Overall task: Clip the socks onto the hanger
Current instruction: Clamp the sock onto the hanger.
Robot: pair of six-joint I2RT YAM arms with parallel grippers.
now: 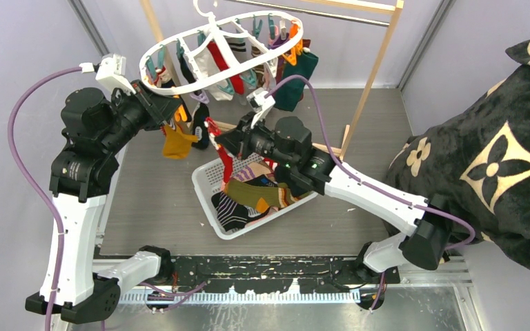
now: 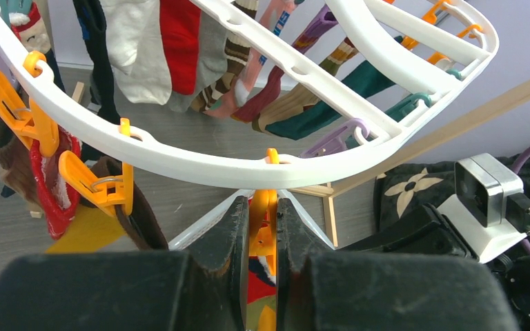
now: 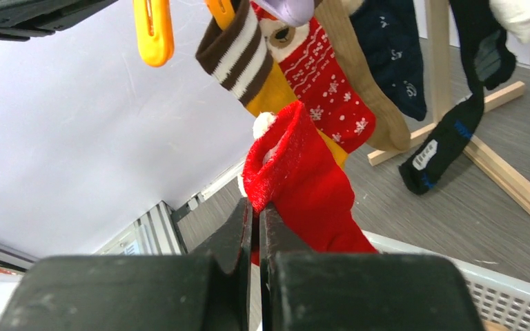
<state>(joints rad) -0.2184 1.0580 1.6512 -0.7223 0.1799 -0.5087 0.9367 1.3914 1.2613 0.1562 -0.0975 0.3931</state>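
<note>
The white oval hanger [image 1: 200, 86] hangs at the back with several socks clipped to it; its rim [image 2: 179, 155] crosses the left wrist view. My left gripper [image 1: 172, 105] is shut on an orange peg [image 2: 266, 221] just under the rim, with the gripper [image 2: 263, 207] squeezing the peg. My right gripper [image 1: 221, 141] is shut on the cuff of a red sock [image 3: 303, 186] and holds it up over the basket, below the hanger. In the right wrist view the gripper [image 3: 256, 207] pinches the cuff's edge. The red sock [image 1: 225, 157] dangles toward the basket.
A white mesh basket [image 1: 203, 183] in the middle holds several loose socks [image 1: 252, 193]. A light wooden rack [image 1: 376, 69] carries the hanger. A black plush blanket [image 1: 483, 158] fills the right side. A Christmas-patterned sock [image 3: 324, 89] and a mustard striped sock [image 3: 238, 52] hang close above the red sock.
</note>
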